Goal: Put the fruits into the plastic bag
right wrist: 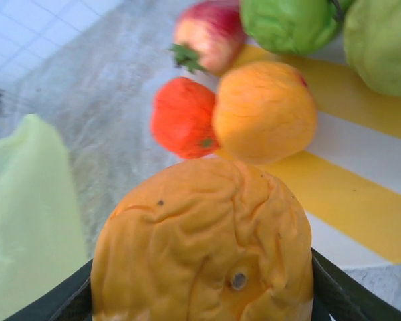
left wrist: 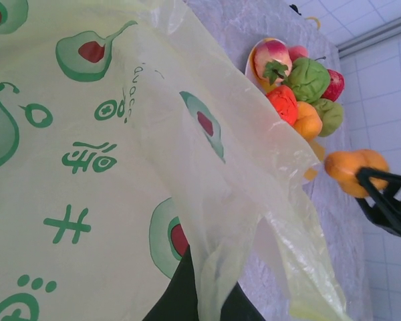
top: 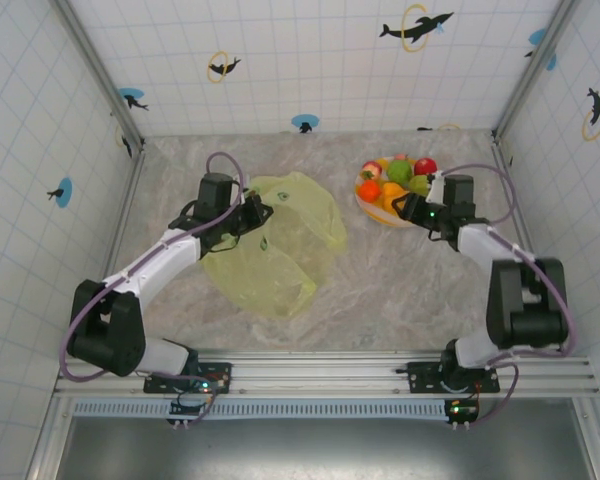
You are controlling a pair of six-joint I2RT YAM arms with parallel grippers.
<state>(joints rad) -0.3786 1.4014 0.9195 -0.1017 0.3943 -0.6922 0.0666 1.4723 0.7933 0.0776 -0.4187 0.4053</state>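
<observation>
**One orange fruit in the grip, bag held ready**

One orange fruit (right wrist: 204, 247) sits clamped between the fingers of the right pincer (top: 410, 207), above the near edge of the striped plate (right wrist: 351, 197). The other fruits (left wrist: 301, 93), red, green and orange, are heaped on that plate close to the far right corner of the tabletop (top: 400, 300). None of them can be seen inside the bag.

Across the tabletop, toward its left side, the left pincer (top: 252, 212) is clenched, apparently on the top edge of the plastic bag (top: 280, 250). The film drapes over its fingers, so the exact hold is hard to make out. The rest of the bag lies crumpled toward the near edge, its right side close to the plate.

My judgement is that the step in hand is the pick of the first fruit, so the task is barely begun. The right arm has lifted the fruit clear of the heap. Next, it has to carry it leftward to the raised lip. The mouth looks slack, so the left arm may need to hold it open before the drop.
</observation>
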